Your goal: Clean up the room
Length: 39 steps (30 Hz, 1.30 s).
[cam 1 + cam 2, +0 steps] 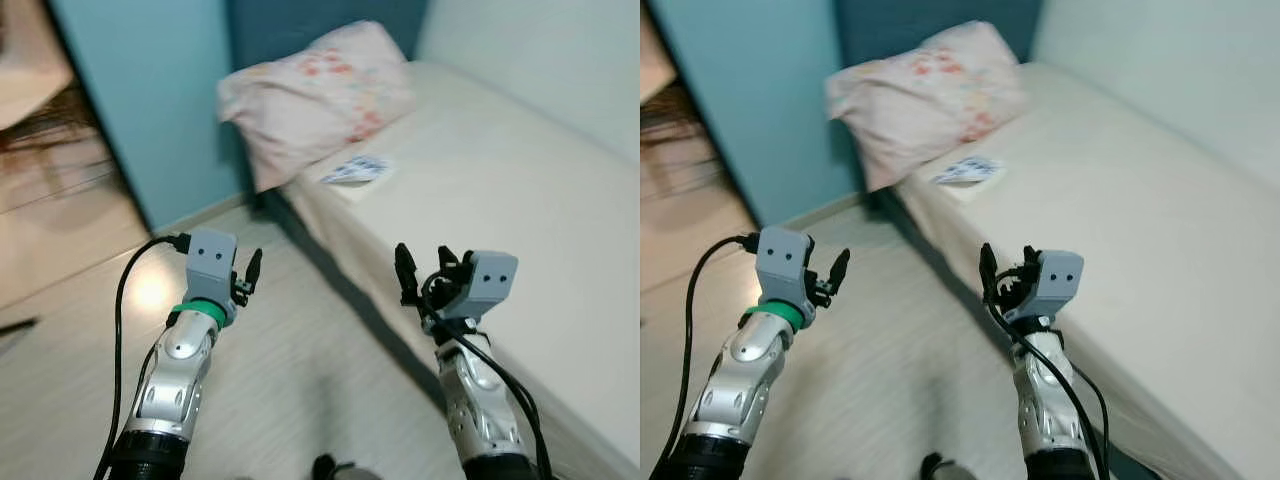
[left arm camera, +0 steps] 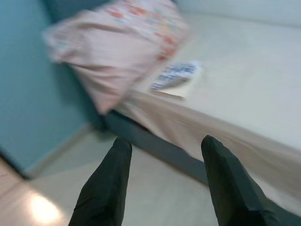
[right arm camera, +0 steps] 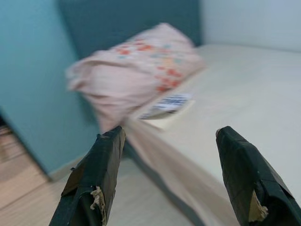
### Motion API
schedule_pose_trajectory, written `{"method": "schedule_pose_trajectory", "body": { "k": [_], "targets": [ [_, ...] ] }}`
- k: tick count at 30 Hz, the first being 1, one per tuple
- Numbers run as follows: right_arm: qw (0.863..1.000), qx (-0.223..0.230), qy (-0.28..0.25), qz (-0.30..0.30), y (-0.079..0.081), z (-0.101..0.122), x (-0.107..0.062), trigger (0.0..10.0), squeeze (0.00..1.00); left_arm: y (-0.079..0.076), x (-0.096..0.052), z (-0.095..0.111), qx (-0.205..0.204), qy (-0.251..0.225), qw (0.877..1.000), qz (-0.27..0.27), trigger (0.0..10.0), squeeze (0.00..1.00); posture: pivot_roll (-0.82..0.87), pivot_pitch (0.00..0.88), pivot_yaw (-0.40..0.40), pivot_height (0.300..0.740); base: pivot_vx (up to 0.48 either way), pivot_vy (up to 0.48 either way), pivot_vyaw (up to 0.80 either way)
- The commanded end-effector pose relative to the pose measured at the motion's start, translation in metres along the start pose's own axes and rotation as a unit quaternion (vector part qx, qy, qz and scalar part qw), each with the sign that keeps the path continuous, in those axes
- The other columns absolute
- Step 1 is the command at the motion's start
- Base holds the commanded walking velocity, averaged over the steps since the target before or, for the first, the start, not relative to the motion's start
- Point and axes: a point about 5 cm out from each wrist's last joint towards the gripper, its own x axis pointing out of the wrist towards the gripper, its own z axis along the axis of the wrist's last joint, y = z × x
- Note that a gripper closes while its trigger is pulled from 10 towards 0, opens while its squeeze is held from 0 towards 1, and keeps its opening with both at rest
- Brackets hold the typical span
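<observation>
i had both arms raised over the floor (image 1: 290, 350) beside the bed (image 1: 500, 180). the left gripper (image 2: 162, 183) was spread and held nothing, and the right gripper (image 3: 171, 174) was spread wider, also bare. ahead of both, well apart from the fingertips, a pillow (image 1: 315, 95) overhung the bed's edge at the head, with a blue-printed paper (image 1: 357, 169) just beside it on the sheet.

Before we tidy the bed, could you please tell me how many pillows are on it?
1: the pillow lies at the head of the bed, overhanging its edge, beside a booklet. None other shows.
</observation>
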Motion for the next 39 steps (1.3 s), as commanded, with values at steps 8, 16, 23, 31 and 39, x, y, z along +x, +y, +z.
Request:
{"method": "schedule_pose_trajectory", "body": {
  "k": [8, 16, 23, 31, 39],
  "targets": [
    [1.0, 0.002, 0.014, -0.004, -0.0023, -0.0064, -0.0032, 10.0, 0.0, -0.0006, 0.0001, -0.0124, -0.011, 0.031, 0.999, 0.002, 10.0, 0.0, 0.06, 0.049, 0.018, 0.733, 0.0, 0.0, -0.79],
    [1.0, 0.001, 0.015, -0.003, -0.0028, -0.0067, -0.0031, 10.0, 0.0, -0.0029, 0.0015, -0.0135, -0.017, 0.035, 0.999, -0.001, 10.0, 0.0, 0.06, 0.051, 0.017, 0.733, 0.0, 0.0, -0.79],
    [1.0, 0.001, 0.017, -0.004, -0.003, -0.0073, -0.0037, 10.0, 0.0, -0.0032, 0.0018, -0.0135, -0.016, 0.034, 0.999, -0.002, 10.0, 0.0, 0.06, 0.056, 0.017, 0.733, 0.0, 0.0, -0.79],
    [1.0, 0.002, 0.017, -0.003, -0.0027, -0.0077, -0.0034, 10.0, 0.0, -0.003, 0.002, -0.0135, -0.016, 0.034, 0.999, 0.0, 10.0, 0.0, 0.06, 0.058, 0.017, 0.733, 0.0, 0.0, -0.79],
    [1.0, 0.002, 0.018, -0.005, -0.0032, -0.0082, -0.0041, 10.0, 0.0, -0.0029, 0.0022, -0.0142, -0.016, 0.035, 0.999, 0.001, 10.0, 0.0, 0.06, 0.06, 0.018, 0.733, 0.0, 0.0, -0.79]
  ]
}}
